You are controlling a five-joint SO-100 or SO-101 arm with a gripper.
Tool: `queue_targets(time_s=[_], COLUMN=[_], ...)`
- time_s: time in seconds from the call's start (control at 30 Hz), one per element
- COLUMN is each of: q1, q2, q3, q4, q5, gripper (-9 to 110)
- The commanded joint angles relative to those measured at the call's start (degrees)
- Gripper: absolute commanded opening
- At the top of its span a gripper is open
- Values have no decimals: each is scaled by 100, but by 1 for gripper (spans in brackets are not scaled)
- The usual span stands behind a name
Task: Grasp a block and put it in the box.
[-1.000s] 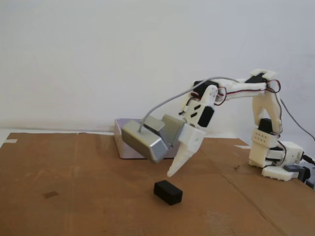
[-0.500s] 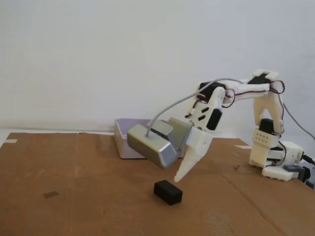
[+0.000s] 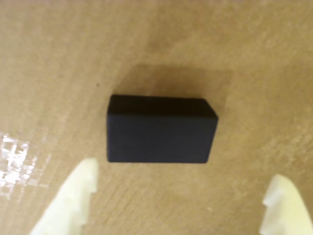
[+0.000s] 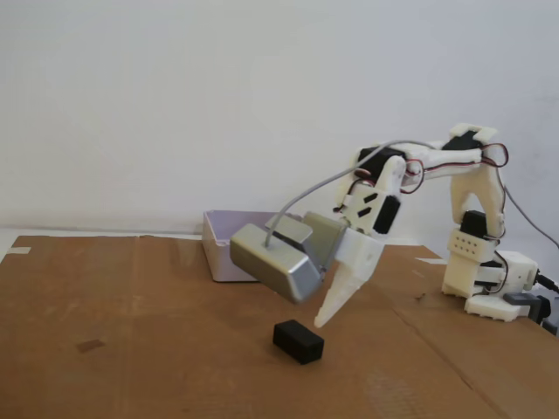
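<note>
Nearest in the wrist view: two pale fingertips [image 3: 73,196] of the claw [image 3: 178,203], spread wide apart, nothing between them. Just past the tips, a black block [image 3: 161,129], lying flat on the brown cardboard desk [image 3: 58,73]. Not touched yet. Long side of the block running left to right in this view, so across the gap of the claw, not along it. Looks a tight fit that way; a small turn of the wrist, or a careful drop with one tip past each short end, seems needed before any squeeze. A shiny bit of tape [image 3: 14,164] off to the left on the cardboard.

Seen from the fixed view: block [image 4: 298,340] alone on the desk [image 4: 131,332], near the front, with the claw [image 4: 330,305] hanging just above and a little behind it, pointing down at a slant. A gap visible between tip and block here, not clear from the wrist view. Only one fingertip easy to pick out from this side.

Farther back: a pale box [image 4: 229,249] against the wall side of the desk, behind the silver camera on the wrist. Not shown in the wrist view at all. Inside of the box hidden from here. Farthest right: the white base of the arm [image 4: 485,271].

Judged stage: lining up for the grab, the lift and the carry to the box not yet begun.
</note>
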Motion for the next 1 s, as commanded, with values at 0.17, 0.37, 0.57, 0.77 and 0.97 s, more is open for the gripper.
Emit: queue_targets(time_s=[0.17,0.37,0.57,0.77,0.97], q1=[-53,-141,-299,-360,-272], q2=[264,255,0,-114,-149], q3=[-650,-642,-721,-721,-721], q4=[-53,-53,-53,-62,-62], q5=[9,9,9,9,-35], gripper=[56,56,56,56,56])
